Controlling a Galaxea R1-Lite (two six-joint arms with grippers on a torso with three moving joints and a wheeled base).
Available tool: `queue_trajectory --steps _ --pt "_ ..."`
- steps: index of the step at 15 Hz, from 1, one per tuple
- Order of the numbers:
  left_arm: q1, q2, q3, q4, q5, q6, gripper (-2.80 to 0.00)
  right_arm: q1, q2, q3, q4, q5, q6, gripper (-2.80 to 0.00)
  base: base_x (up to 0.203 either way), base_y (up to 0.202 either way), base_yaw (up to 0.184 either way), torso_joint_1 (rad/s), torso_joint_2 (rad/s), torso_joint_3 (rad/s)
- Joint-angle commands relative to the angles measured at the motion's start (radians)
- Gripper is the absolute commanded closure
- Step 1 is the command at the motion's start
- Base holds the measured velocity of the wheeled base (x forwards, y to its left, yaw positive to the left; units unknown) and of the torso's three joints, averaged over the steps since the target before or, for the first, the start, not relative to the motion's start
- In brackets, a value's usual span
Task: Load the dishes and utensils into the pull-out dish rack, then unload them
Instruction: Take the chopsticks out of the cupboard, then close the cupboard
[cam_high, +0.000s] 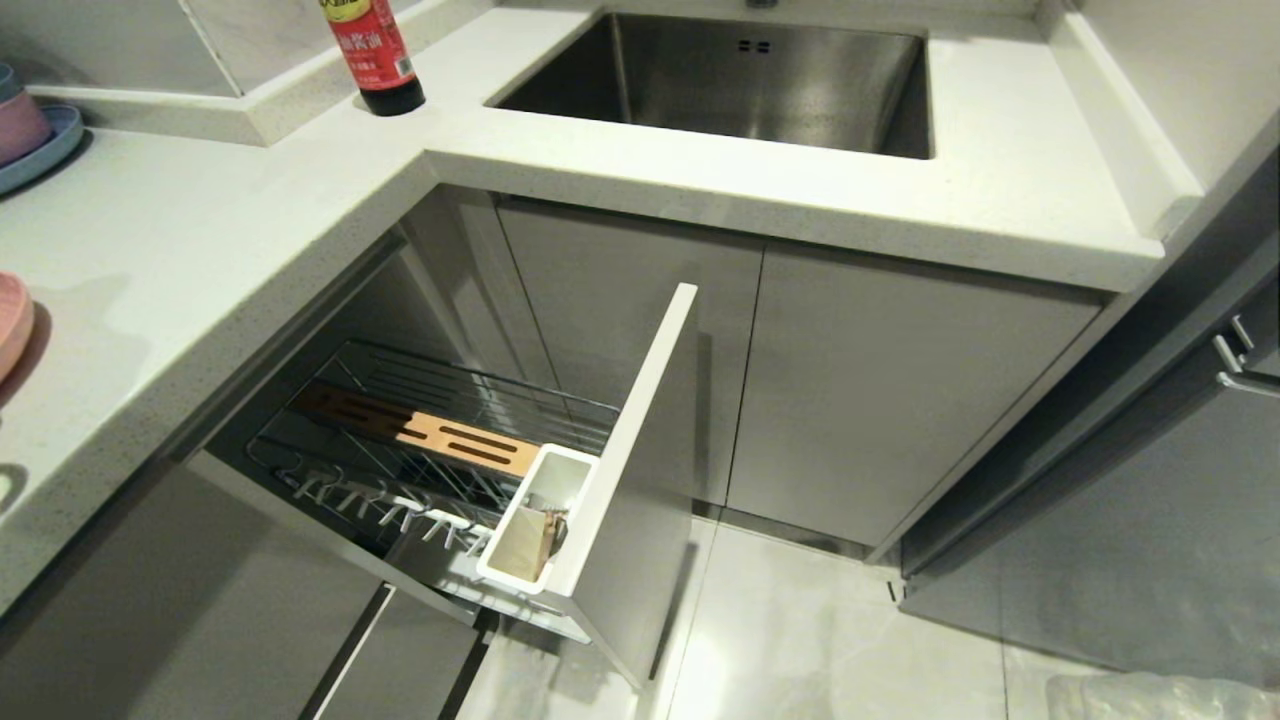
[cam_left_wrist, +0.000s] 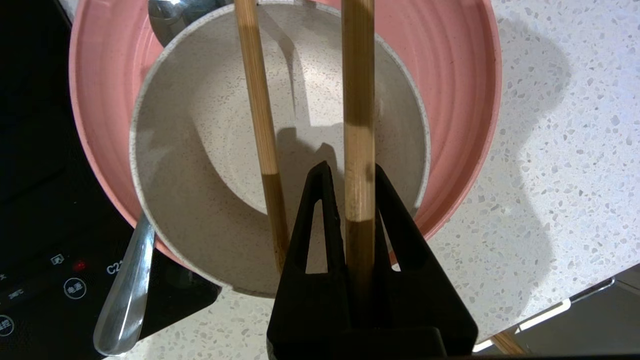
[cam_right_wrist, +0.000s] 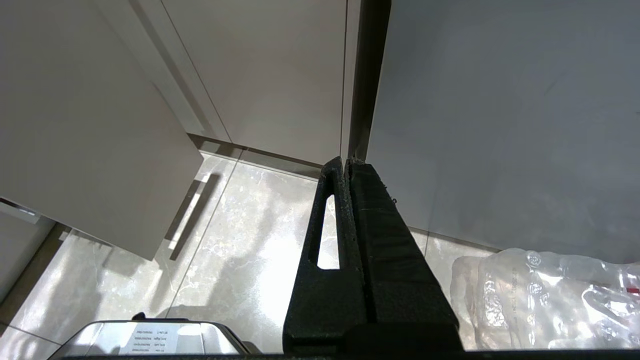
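Observation:
In the left wrist view my left gripper (cam_left_wrist: 351, 167) is shut on one wooden chopstick (cam_left_wrist: 358, 100), which runs out over the cream-white bowl (cam_left_wrist: 200, 175). The second chopstick (cam_left_wrist: 260, 110) lies just outside the jaws, over the same bowl. The bowl sits in the salmon-pink plate (cam_left_wrist: 460, 100). A silver spoon (cam_left_wrist: 125, 300) lies on the plate with its handle sticking out from under the bowl. In the head view the pull-out dish rack (cam_high: 430, 450) stands open and holds no dishes; neither arm shows there. My right gripper (cam_right_wrist: 346, 161) is shut and empty, low over the floor.
A black induction hob (cam_left_wrist: 30, 200) borders the plate. A dark sauce bottle (cam_high: 375, 55) and the steel sink (cam_high: 740, 80) are at the back of the counter. Stacked bowls on a blue plate (cam_high: 30, 135) stand far left. A clear plastic bag (cam_right_wrist: 550, 295) lies on the floor.

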Motion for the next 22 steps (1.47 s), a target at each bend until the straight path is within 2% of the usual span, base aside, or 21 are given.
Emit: queue_trajectory --steps 1,18,22 --pt "0.001 0.005 0.0 0.005 -0.001 -0.002 0.0 0.0 0.0 0.0 0.0 0.0 0.0 0.0 0.0 0.0 0.0 0.0 0.0 0.0" --pt "0.013 0.057 -0.003 0.007 -0.018 0.0 0.0 0.0 0.0 0.0 0.0 0.0 0.0 0.0 0.0 0.0 0.0 0.0 0.0 0.0" --pt "0.018 0.065 -0.003 0.008 -0.046 0.0 0.0 0.0 0.0 0.0 0.0 0.0 0.0 0.0 0.0 0.0 0.0 0.0 0.0 0.0"
